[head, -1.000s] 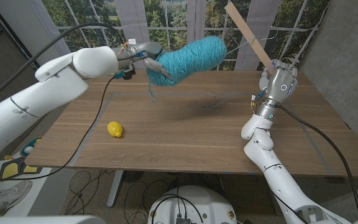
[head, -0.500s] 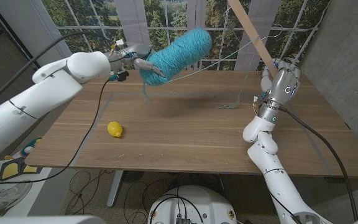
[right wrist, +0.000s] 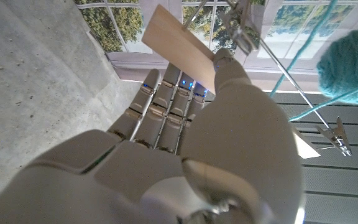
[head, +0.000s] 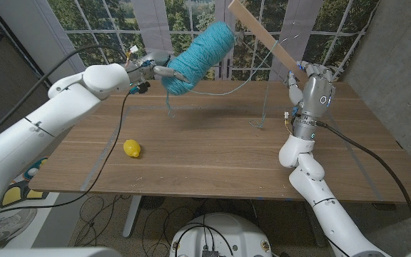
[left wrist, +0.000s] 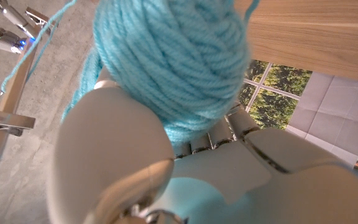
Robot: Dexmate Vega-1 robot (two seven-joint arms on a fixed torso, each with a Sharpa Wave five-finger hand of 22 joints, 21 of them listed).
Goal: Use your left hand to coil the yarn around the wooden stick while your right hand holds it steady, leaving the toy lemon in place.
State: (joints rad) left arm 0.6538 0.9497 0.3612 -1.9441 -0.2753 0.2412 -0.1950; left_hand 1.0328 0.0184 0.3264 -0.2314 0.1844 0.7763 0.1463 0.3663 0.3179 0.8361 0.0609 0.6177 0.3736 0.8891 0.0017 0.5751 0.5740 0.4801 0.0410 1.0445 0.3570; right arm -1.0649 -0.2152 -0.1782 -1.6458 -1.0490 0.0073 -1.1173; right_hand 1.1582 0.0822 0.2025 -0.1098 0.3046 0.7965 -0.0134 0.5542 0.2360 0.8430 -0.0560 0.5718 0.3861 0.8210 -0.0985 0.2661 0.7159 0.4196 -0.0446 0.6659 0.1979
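Left hand clamps the turquoise yarn skein aloft; right hand, at 3 o'clock, grips the slanted flat wooden stick.

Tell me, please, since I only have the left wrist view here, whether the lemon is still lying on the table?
Observer: Yes, the lemon lies on the table, toward the robot's left, apart from both hands.
Operator: Thanks. Is the right hand holding the stick?
Observer: Yes, the right hand grips the stick near its lower end; the stick slants up toward the yarn ball.
Operator: Is the yarn off the table?
Observer: The left hand holds the ball in the air; a strand hangs down to the table.
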